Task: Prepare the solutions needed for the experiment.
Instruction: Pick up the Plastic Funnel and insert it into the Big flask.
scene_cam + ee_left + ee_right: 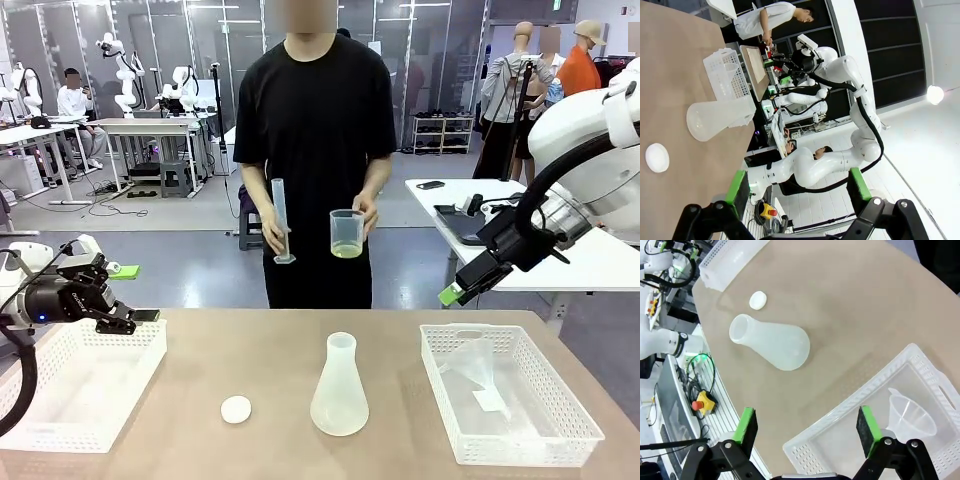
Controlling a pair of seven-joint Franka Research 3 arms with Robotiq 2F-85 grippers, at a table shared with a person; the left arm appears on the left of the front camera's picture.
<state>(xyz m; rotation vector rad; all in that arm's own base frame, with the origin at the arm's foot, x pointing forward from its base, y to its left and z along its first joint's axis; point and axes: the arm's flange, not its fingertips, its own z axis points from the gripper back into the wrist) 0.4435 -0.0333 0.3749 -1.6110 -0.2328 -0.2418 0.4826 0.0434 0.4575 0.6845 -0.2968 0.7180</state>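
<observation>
Tan table (250,350) fills the bottom of the front view, with a person (315,110) in black standing top centre behind it. There's a white mesh left basket (140,372) at lower left and a right basket (480,331) at lower right, which has a clear funnel (912,415) lying in it. A translucent conical flask (340,392) stands upright at bottom centre.

The left gripper (133,293) hangs over the left basket with its fingers spread, holding nothing. The right gripper (806,426) is up at mid right, also spread wide and empty.

The solution (347,250) is just a shallow, pale yellow-green, see-through layer at the bottom of a clear beaker (347,225). The person holds that in one hand (366,212) at centre frame, up above the table. Their other hand (274,232) grips a tall thin cylinder (280,215). A small white round cap (236,409) sits just left of the flask.
</observation>
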